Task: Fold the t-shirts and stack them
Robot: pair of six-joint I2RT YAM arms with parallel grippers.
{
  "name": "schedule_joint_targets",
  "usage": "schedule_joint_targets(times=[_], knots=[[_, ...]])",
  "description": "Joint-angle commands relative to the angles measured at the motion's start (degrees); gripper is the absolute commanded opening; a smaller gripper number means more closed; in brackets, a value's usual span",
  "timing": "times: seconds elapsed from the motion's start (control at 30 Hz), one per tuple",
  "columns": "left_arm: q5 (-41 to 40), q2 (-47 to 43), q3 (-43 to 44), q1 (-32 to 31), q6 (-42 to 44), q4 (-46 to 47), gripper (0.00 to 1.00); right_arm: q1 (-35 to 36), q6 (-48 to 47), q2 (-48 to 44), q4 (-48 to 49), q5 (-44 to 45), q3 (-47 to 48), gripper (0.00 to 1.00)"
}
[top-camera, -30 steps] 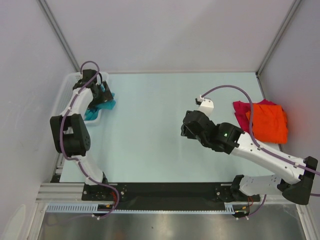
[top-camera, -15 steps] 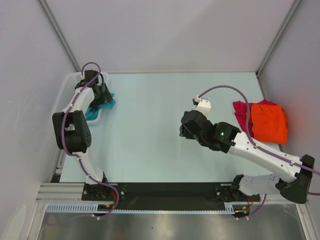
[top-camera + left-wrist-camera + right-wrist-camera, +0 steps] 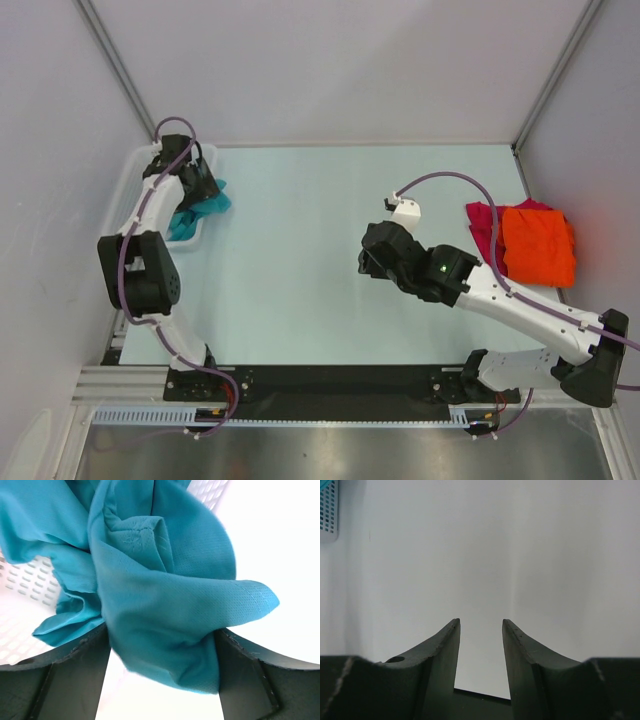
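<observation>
Basket (image 3: 20, 580) mesh flanks bunched teal t-shirt (image 3: 160, 605).

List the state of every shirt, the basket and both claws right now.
teal shirt: crumpled, spilling over the basket rim, bunched inside the left claw
orange shirt: folded, lying on the magenta shirt
magenta shirt: under the orange one, edge showing
basket: upright, holding the teal shirt
left claw: astride the teal shirt, grip unclear
right claw: open, empty

White mesh basket (image 3: 120, 200) sat at table's far-left corner, on my left; its perforated wall (image 3: 20, 582) showed close in left wrist view. Pale table (image 3: 300, 240) lay between grey walls (image 3: 330, 70). Black strip (image 3: 340, 380) and metal rail (image 3: 125, 385) ran along near edge.
</observation>
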Motion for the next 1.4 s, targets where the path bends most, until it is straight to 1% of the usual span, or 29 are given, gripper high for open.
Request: schedule_joint_targets(times=[0.0,0.07,0.1,0.17,0.2,0.47,0.53,0.57,0.6,0.7,0.9,1.0,1.13,1.17,1.23,1.27,1.3,1.37], knots=[[-1.99,-5.47,2.03,-0.20,-1.08,1.88,0.80,0.14,-0.35,-0.76,1.19,0.41,-0.11,0.45],[-2.17,-5.83,2.21,-0.12,-1.26,1.96,0.75,0.06,-0.35,-1.03,1.19,0.68,-0.20,0.45],[-1.91,-6.09,2.29,-0.12,-1.26,2.14,0.71,0.14,-0.26,-1.20,1.28,0.50,-0.29,0.45],[-0.85,-6.09,2.64,-0.12,-1.17,2.32,0.14,0.14,-0.35,-1.29,1.37,0.68,-0.46,0.45],[-0.94,-6.01,2.82,-0.20,-1.35,2.32,0.00,0.14,-0.35,-1.29,1.28,0.68,-0.55,0.45],[-0.06,-6.09,1.86,-0.12,-1.70,2.14,0.00,-0.21,-0.26,-2.26,1.37,0.94,-1.43,0.45],[-1.02,-6.53,1.68,-0.38,-1.96,2.32,0.00,-0.30,-0.26,-2.35,1.28,0.68,-1.52,0.45],[-1.89,-7.40,1.77,-0.73,-1.62,2.49,0.00,-0.30,-0.35,-2.43,1.37,0.85,-1.52,0.45],[-5.47,-8.02,2.03,-2.21,-1.00,3.10,0.00,-0.38,-0.26,-2.43,1.45,0.85,-1.52,0.45],[-12.33,-11.53,2.56,-6.16,1.37,5.38,0.00,-0.47,-0.44,-1.91,1.98,0.59,-1.52,0.45],[-14.39,-19.44,4.22,-8.99,5.06,9.08,0.00,-0.47,-0.62,0.02,2.95,-0.46,-2.05,0.45],[-11.75,-23.04,6.24,-9.26,6.73,9.96,0.00,-0.47,-0.62,0.90,3.48,-1.34,-2.57,0.45],[-5.70,-28.32,9.49,-10.48,9.90,11.45,0.00,-0.56,-0.44,1.96,4.26,-2.05,-2.75,0.45],[-1.59,-29.37,9.85,-11.01,10.16,11.46,0.00,-0.56,-0.44,2.13,4.53,-2.13,-2.84,0.45],[2.38,-32.62,10.20,-11.28,9.47,11.37,0.00,-0.38,-0.44,2.57,4.88,-2.31,-2.75,0.45],[7.02,-33.51,10.47,-11.37,9.11,11.02,0.00,-0.38,-0.44,2.92,4.97,-2.48,-2.75,0.45],[9.76,-33.95,10.99,-11.54,8.50,10.50,0.00,-0.30,-0.44,3.10,5.06,-2.66,-2.66,0.45],[13.63,-34.22,14.50,-12.85,8.76,6.91,0.00,-0.12,-0.44,3.45,5.15,-2.75,-2.57,0.45]])
